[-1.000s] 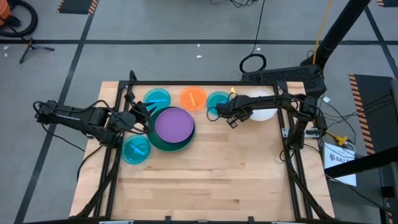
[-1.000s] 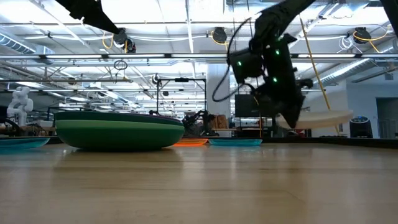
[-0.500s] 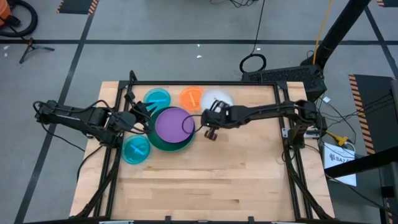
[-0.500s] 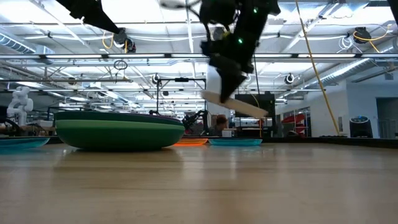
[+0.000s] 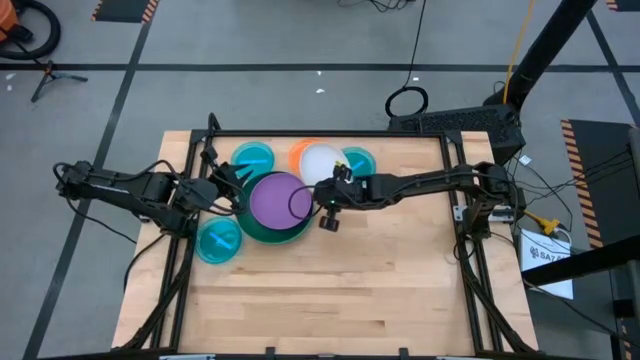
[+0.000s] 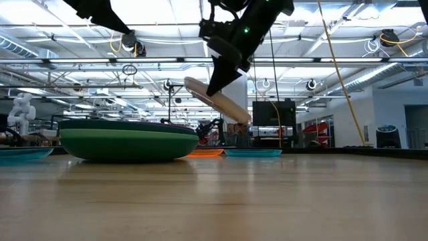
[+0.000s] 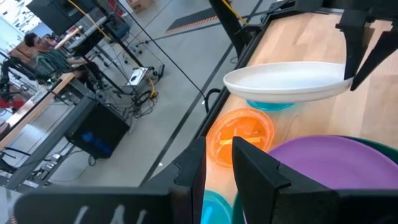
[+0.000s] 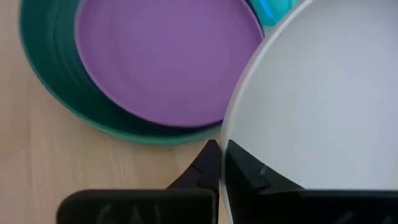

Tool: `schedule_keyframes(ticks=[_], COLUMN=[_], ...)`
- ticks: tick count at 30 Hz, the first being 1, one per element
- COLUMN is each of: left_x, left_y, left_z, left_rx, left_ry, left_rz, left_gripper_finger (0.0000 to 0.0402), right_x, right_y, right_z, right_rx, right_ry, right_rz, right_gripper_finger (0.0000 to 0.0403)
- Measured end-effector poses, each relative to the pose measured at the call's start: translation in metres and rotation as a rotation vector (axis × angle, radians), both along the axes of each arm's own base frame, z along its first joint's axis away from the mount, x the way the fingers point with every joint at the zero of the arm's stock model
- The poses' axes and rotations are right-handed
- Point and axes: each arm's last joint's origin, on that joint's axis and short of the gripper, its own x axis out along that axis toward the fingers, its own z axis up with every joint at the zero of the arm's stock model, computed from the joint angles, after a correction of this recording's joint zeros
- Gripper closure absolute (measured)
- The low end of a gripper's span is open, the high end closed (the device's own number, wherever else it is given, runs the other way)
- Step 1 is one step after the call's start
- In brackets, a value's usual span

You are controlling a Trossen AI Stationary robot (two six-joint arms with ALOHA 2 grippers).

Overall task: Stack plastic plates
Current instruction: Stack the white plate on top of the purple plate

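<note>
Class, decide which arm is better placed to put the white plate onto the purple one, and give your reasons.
The right. Its gripper is shut on the white plate, held tilted in the air beside the purple plate. The left gripper sits at the stack's far side, holding nothing.

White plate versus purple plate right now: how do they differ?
The white plate is in the air, tilted, pinched at its rim by the right gripper; the purple plate lies flat, nested in the green plates on the table. Nothing holds the purple one. Both are round and look similar in size.
</note>
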Motion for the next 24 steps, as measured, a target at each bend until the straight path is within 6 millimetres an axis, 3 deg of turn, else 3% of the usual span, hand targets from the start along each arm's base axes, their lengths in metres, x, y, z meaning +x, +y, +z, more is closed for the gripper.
schedule_keyframes(ticks=[12,24], left_x=[0.002,0.003], left_y=[0.000,0.000], left_z=[0.004,0.005], left_rx=[0.027,0.037], left_ry=[-0.019,-0.020], left_rz=[-0.017,-0.023], left_gripper_finger=[0.0316,0.0316], right_x=[0.010,0.061], right_y=[0.001,0.009], right_z=[0.006,0.008], right_rx=[0.011,-0.027], right_ry=[-0.110,0.023], right_rz=[0.041,0.223], right_gripper_finger=[0.0402,0.0402])
